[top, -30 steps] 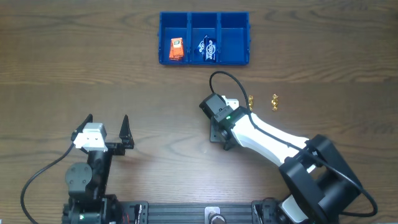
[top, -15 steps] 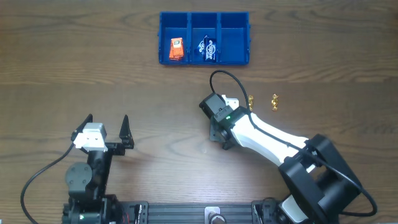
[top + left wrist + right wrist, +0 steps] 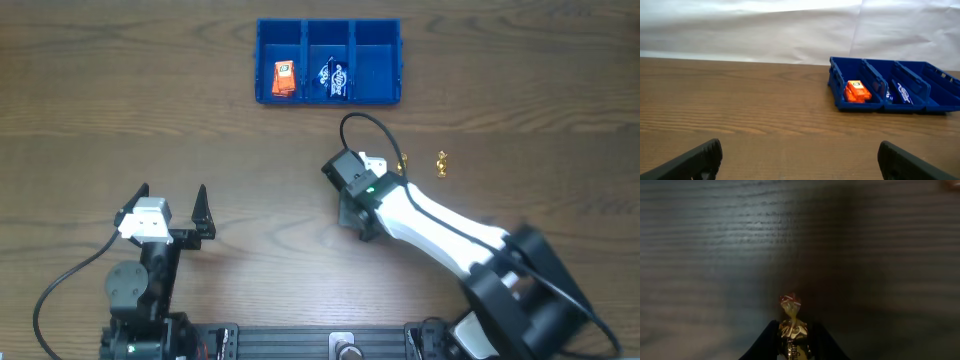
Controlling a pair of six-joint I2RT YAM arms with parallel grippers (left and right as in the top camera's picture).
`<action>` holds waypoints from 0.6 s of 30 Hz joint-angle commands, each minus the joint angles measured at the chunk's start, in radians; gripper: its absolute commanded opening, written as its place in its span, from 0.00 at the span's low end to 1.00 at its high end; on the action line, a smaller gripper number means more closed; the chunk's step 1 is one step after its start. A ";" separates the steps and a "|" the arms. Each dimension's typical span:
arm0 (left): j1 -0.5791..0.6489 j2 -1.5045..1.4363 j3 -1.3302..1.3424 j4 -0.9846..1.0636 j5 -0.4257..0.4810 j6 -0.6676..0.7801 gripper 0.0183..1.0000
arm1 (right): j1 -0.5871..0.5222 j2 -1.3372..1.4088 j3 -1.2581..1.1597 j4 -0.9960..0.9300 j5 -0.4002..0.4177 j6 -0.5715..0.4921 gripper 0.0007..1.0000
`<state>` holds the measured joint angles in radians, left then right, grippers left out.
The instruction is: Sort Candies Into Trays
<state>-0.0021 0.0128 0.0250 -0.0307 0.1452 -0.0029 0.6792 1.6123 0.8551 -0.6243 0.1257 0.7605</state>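
Gold-wrapped candy (image 3: pixel 791 322) sits pinched in the right tool (image 3: pixel 793 332), its twisted end poking out beyond the tips.

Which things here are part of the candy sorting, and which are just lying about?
Job: blue tray; orange candy; blue candy; gripped gold candy; right gripper; loose gold candy; second loose gold candy.
Lying about: nothing loose, just the white backdrop and wooden table.

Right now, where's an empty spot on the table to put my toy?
The widest bare wood of the table lies left of the blue tray, beyond the left gripper. The tray's right compartment is empty too. It's crowded near the right gripper, shut on a gold candy, with a loose gold candy beside it.
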 commanded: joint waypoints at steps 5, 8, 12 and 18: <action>-0.003 -0.007 -0.020 -0.032 0.021 -0.004 1.00 | -0.112 -0.198 0.449 -0.221 0.282 -0.171 0.15; -0.003 -0.007 -0.020 -0.032 0.021 -0.004 1.00 | -0.204 -0.063 0.657 -0.220 0.285 -0.287 0.14; -0.003 -0.006 -0.020 -0.032 0.021 -0.004 1.00 | -0.303 0.164 0.904 -0.219 0.269 -0.413 0.14; -0.003 -0.007 -0.020 -0.032 0.021 -0.004 1.00 | -0.373 0.401 1.011 -0.152 0.138 -0.455 0.15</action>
<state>-0.0021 0.0120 0.0250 -0.0303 0.1452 -0.0029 0.3279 1.9392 1.8336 -0.8085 0.3408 0.3542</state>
